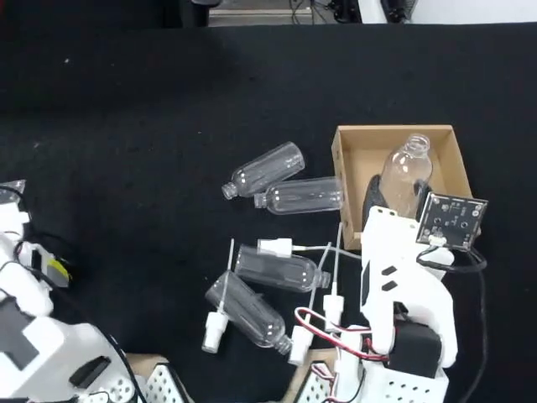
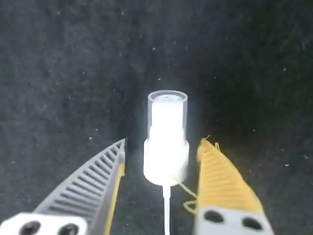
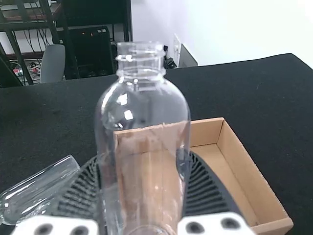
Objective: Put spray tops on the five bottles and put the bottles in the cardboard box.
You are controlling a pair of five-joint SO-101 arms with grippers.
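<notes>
Held upright over the open brown cardboard box (image 1: pixel 348 159): a clear plastic bottle with a bare threaded neck (image 3: pixel 142 127), clamped low on its body between the black ribbed fingers (image 3: pixel 73 196) of the right gripper (image 1: pixel 394 197), pressed snug against both sides. Inside the box, plain brown floor and walls around the bottle's lower half; contact between base and floor impossible to tell. On the black cloth-covered table (image 1: pixel 126 126), left of the box, two more clear bottles on their sides: the nearer lying bottle (image 1: pixel 302 196) with its base just beside the box's left wall, the farther lying bottle (image 1: pixel 264 168) angled alongside it, both necks pointing away from the box. Closer to the arms, a third lying bottle (image 1: pixel 281 267) and a fourth lying bottle (image 1: pixel 252 309), both uncapped. Scattered among them, a loose white spray top (image 1: pixel 274 247) just beside the third, a second spray top (image 1: pixel 216 329) by the fourth's base, a third spray top (image 1: pixel 333 306) and a fourth spray top (image 1: pixel 298 346) near the necks, each with a thin dip tube. At the left gripper (image 2: pixel 162 144), grey finger (image 2: pixel 93 186) and yellow finger (image 2: pixel 222 181) spread apart around a white spray top with a clear cap (image 2: pixel 166 117), dark gap on either side, gripping nothing. Small black circuit board (image 1: pixel 453 217) on the right wrist, markings too small to read.
</notes>
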